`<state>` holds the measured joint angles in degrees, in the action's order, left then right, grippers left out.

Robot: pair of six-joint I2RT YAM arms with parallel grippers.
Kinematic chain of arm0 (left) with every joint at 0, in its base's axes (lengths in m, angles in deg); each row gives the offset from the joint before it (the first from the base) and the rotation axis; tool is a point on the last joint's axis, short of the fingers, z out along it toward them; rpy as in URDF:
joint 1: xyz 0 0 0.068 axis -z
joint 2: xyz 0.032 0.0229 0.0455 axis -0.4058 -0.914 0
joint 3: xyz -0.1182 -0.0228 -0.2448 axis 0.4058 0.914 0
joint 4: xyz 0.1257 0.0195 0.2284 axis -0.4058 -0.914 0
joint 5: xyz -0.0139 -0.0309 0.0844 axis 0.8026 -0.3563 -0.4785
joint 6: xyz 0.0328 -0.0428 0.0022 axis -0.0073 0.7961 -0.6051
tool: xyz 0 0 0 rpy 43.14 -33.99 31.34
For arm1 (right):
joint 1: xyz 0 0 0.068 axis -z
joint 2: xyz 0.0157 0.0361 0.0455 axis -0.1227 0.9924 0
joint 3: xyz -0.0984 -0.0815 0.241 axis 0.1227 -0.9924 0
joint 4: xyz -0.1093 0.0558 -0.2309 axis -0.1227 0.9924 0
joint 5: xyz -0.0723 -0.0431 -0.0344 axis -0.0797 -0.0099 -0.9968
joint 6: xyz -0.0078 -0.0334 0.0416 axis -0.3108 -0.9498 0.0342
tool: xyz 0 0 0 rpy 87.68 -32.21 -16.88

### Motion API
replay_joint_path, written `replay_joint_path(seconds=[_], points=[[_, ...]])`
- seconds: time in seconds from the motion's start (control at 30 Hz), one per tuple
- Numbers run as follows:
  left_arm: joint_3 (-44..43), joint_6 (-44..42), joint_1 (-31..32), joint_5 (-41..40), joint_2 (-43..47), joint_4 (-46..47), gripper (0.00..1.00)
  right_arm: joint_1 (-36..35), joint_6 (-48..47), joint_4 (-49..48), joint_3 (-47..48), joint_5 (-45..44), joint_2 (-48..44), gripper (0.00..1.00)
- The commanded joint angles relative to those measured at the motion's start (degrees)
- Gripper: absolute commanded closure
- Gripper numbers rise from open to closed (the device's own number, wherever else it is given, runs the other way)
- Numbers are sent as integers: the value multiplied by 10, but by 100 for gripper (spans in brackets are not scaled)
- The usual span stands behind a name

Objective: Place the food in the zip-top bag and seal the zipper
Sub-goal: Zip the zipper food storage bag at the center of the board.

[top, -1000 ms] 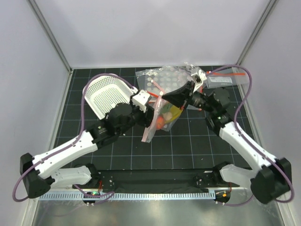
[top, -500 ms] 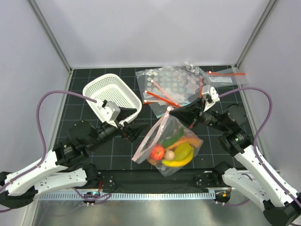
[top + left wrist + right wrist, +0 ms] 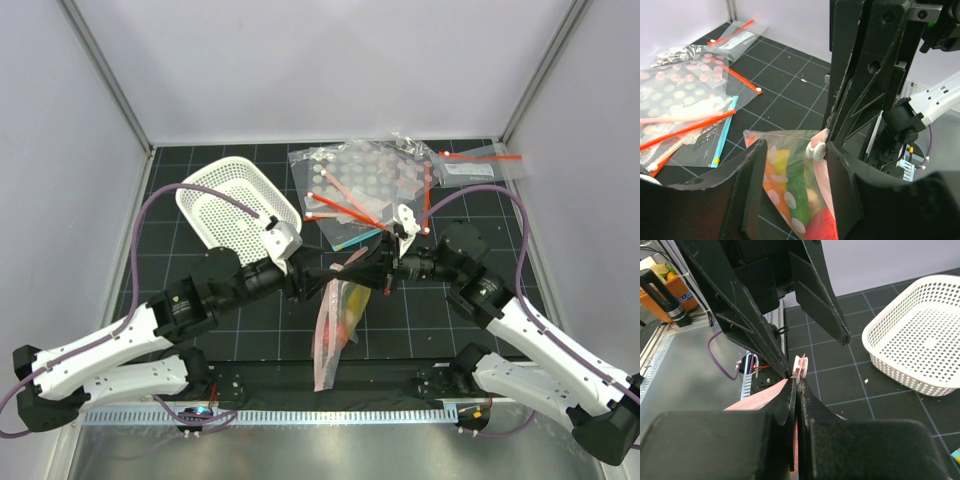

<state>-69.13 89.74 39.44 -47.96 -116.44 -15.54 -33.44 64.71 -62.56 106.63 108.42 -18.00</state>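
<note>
Sealing step | bag (image 3: 336,310) with food (image 3: 800,210) inside hangs over the table (image 3: 420,330) centre, toward the near edge | right gripper (image 3: 796,390) pinched tight on the zipper (image 3: 765,397) | left gripper (image 3: 795,155) spread wide around the slider (image 3: 815,148) | we'd close squarely on it, then pull straight along.

No writing or number is legible on anything here.

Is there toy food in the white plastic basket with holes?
No, the white perforated plastic basket holds nothing; only its bare holed floor shows from above.
</note>
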Motion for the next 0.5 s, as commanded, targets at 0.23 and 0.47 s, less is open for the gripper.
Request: replay_joint_path(seconds=[0.23, 0.47], points=[[0, -21, 3, 41, 8, 39, 65, -19, -29, -15, 18, -4, 4, 99], [-7, -18, 3, 60, -2, 33, 57, -19, -29, -15, 15, -8, -6, 99]])
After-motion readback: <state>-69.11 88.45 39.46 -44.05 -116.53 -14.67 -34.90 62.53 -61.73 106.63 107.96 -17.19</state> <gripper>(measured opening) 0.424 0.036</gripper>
